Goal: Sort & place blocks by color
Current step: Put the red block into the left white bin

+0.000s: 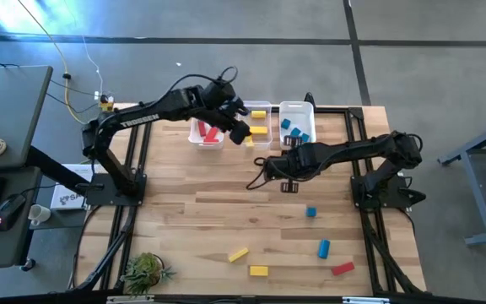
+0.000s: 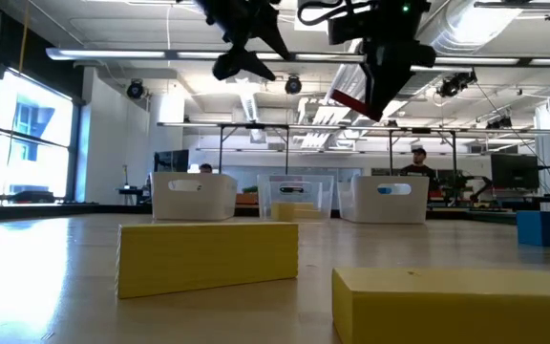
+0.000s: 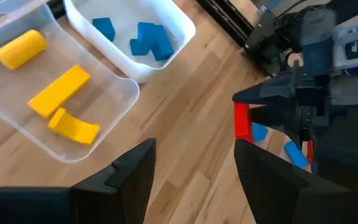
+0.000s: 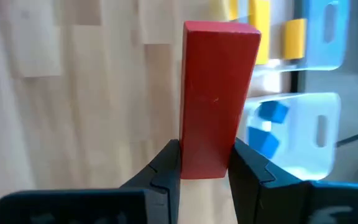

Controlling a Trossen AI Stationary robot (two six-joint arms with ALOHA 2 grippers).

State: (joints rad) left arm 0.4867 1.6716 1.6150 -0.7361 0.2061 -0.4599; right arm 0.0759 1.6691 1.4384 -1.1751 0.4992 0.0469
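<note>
My right gripper (image 1: pixel 262 175) hovers over the middle of the table, in front of the bins, shut on a red bar block (image 4: pixel 216 93). My left gripper (image 1: pixel 241 128) is open and empty (image 3: pixel 191 168), raised near the middle bin's near-left corner. Three bins stand in a row at the far edge: red blocks in the left one (image 1: pixel 207 133), yellow in the middle (image 1: pixel 259 123), blue in the right (image 1: pixel 296 123). Loose blocks lie on the near table: two blue (image 1: pixel 311 211) (image 1: pixel 323 247), one red (image 1: pixel 342 268), two yellow (image 1: pixel 238 254) (image 1: pixel 258 271). My right gripper pinches the red bar between its two fingers (image 4: pixel 166 165) at the bar's near end (image 4: pixel 205 163), one finger on each long side. The rest of the bar sticks out to one side, across the fingers. The bar (image 2: pixel 347 98) is lifted clear of the table.
The two yellow blocks (image 2: pixel 208 256) (image 2: pixel 456 306) lie close to the low camera. A small plant (image 1: pixel 146 270) sits at the near-left corner. Black frame rails run along the left and right table edges (image 1: pixel 369 211). Bare wood lies between the bins and the loose blocks.
</note>
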